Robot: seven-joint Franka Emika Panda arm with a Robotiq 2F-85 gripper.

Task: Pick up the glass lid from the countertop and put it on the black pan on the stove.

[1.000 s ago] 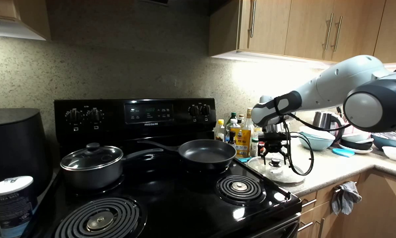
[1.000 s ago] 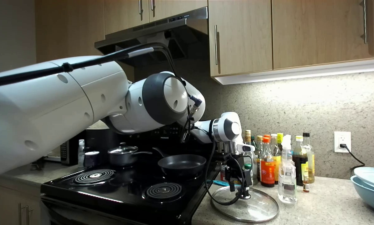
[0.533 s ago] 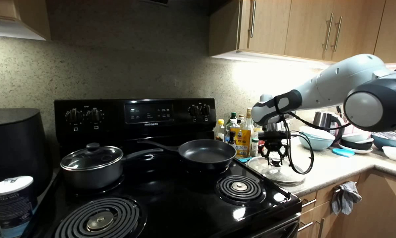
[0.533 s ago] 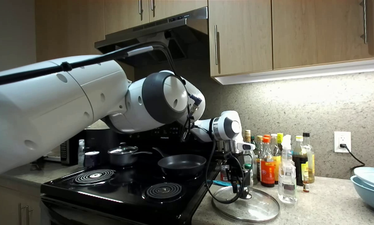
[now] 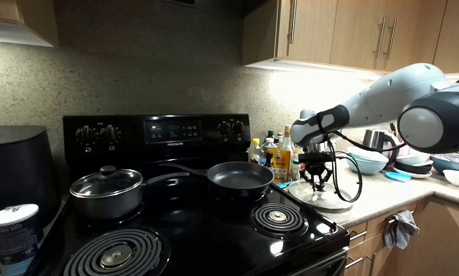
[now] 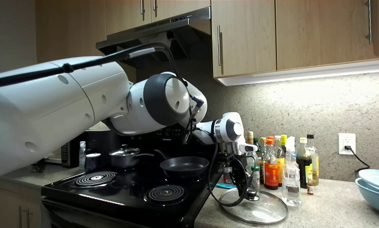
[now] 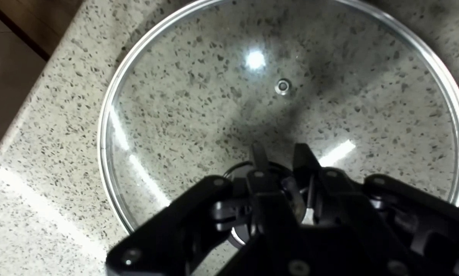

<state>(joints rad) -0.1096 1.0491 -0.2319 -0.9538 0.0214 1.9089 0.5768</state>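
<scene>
The glass lid (image 6: 267,210) lies flat on the speckled countertop (image 6: 332,201), right of the stove (image 5: 183,226). Its dark knob (image 6: 252,192) shows just beside my fingertips. In the wrist view my gripper (image 7: 281,155) is drawn together over the lid, a narrow gap between its fingers, which partly cover the knob. The knob sits behind the fingers there rather than plainly between them; whether they pinch its edge I cannot tell. The black pan (image 5: 239,176) rests uncovered on the stove's back burner nearest the lid, its handle pointing away from my gripper.
Several bottles (image 6: 271,172) crowd the wall behind the lid, with a clear spray bottle (image 6: 291,186) close to its rim. A lidded grey pot (image 5: 106,199) occupies another burner. Blue bowls (image 6: 374,194) stand farther along. A cable (image 5: 361,176) loops beside my gripper.
My fingers have gone from wide apart to close together. The lid has slid a little toward the bottles, and its knob shows more clearly beside the fingers.
</scene>
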